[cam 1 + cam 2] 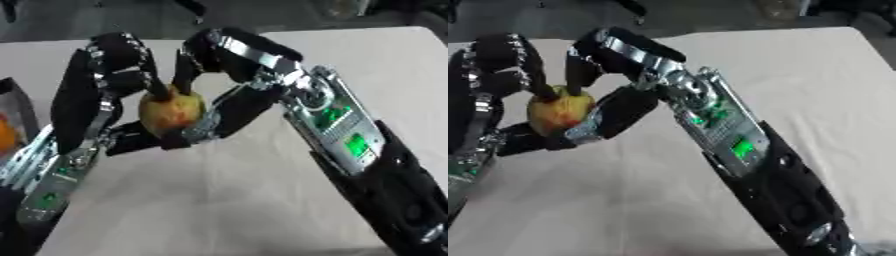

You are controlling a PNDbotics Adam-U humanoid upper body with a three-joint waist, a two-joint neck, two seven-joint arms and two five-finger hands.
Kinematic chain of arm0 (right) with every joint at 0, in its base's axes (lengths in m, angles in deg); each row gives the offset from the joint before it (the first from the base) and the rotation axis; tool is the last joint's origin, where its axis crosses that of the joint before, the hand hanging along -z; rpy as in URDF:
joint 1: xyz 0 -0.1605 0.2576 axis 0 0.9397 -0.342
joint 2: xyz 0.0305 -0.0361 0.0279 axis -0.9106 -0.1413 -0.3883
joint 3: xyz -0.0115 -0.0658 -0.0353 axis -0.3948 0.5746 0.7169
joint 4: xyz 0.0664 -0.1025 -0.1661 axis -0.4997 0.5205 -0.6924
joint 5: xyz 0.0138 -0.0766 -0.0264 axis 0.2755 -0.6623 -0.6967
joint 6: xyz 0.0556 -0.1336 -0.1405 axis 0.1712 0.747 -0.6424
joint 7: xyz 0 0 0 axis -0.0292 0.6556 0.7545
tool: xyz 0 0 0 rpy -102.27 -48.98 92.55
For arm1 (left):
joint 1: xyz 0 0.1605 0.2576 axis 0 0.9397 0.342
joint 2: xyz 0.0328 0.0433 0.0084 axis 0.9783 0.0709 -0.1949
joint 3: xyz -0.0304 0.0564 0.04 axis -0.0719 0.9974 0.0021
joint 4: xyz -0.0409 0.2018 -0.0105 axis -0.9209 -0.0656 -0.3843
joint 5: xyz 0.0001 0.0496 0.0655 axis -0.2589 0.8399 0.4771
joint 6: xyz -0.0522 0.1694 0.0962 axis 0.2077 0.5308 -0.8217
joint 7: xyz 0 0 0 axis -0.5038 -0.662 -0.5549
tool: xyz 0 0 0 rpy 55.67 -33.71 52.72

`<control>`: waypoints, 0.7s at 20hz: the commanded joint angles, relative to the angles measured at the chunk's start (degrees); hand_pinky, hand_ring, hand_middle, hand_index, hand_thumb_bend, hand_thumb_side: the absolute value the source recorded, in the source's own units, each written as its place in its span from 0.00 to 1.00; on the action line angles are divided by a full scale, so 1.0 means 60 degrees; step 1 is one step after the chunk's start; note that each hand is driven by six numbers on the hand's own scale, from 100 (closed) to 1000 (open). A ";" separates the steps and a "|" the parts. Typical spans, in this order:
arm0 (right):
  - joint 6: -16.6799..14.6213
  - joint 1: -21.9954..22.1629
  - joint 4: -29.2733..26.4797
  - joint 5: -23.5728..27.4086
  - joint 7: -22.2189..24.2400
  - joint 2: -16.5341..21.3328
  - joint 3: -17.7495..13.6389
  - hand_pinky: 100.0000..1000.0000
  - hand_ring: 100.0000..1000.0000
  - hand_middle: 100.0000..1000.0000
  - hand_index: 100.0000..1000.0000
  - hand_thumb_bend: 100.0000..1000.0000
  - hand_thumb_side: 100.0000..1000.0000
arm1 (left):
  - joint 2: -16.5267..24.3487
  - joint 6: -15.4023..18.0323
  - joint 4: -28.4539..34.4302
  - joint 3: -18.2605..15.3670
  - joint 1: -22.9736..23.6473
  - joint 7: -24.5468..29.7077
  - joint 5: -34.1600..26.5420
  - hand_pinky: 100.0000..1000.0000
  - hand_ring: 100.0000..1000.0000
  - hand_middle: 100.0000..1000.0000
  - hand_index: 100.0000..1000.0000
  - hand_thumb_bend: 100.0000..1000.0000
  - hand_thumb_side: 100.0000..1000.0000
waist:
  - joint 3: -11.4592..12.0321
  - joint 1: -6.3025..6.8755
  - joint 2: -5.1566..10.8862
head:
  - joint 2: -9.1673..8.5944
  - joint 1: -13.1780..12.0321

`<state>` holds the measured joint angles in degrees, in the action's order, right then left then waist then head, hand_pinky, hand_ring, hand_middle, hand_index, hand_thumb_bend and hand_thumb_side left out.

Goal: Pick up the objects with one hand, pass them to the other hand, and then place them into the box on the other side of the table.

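At about nine o'clock, at the table's edge, a box (19, 112) holds something orange (5, 134). Just right of it the left hand (92, 95) has its fingers curled around a yellow-red apple (171, 114), held up over the table (262, 200) near ten o'clock. The right hand (229, 55) comes in from four o'clock and curls over the same fruit from the other side, thumb beneath; both hands look clamped on it, which I take for the handover. Toward three o'clock the tabletop lies bare to its far edge, giving room to swing.
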<state>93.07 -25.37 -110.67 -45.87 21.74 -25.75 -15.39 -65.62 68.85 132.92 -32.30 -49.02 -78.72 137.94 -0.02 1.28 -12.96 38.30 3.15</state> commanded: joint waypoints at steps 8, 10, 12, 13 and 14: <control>-0.0115 -0.0173 -0.0393 -0.0406 -0.0272 0.0121 -0.0257 0.71 0.66 0.71 0.74 0.66 0.19 | 0.0100 -0.0164 0.0160 -0.0115 -0.0176 -0.0212 -0.0059 0.30 0.22 0.19 0.26 0.47 0.00 | -0.0016 -0.0025 -0.0015 | -0.0176 -0.0050; -0.0139 -0.0173 -0.0475 -0.0606 -0.0446 0.0132 -0.0325 0.72 0.68 0.73 0.77 0.65 0.22 | 0.0116 -0.0193 0.0166 -0.0125 -0.0167 -0.0252 -0.0035 0.29 0.21 0.18 0.26 0.47 0.00 | -0.0015 -0.0021 -0.0013 | -0.0191 -0.0056; -0.0144 -0.0175 -0.0534 -0.0796 -0.0608 0.0134 -0.0370 0.72 0.69 0.73 0.77 0.64 0.25 | 0.0130 -0.0209 0.0179 -0.0126 -0.0159 -0.0292 -0.0018 0.29 0.21 0.18 0.26 0.48 0.00 | -0.0015 -0.0019 -0.0014 | -0.0206 -0.0042; -0.0143 -0.0177 -0.0559 -0.0883 -0.0682 0.0135 -0.0385 0.72 0.69 0.74 0.78 0.66 0.24 | 0.0137 -0.0216 0.0186 -0.0126 -0.0155 -0.0311 -0.0012 0.29 0.21 0.18 0.26 0.48 0.00 | -0.0016 -0.0019 -0.0014 | -0.0205 -0.0029; -0.0142 -0.0176 -0.0579 -0.0955 -0.0736 0.0134 -0.0391 0.72 0.70 0.74 0.78 0.66 0.25 | 0.0143 -0.0219 0.0193 -0.0126 -0.0152 -0.0331 -0.0008 0.29 0.21 0.18 0.26 0.48 0.00 | -0.0014 -0.0018 -0.0016 | -0.0201 -0.0015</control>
<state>92.26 -25.47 -112.96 -50.80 17.99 -25.68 -17.02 -65.62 67.59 132.97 -32.33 -49.04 -80.26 137.82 -0.07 1.28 -12.96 37.85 3.03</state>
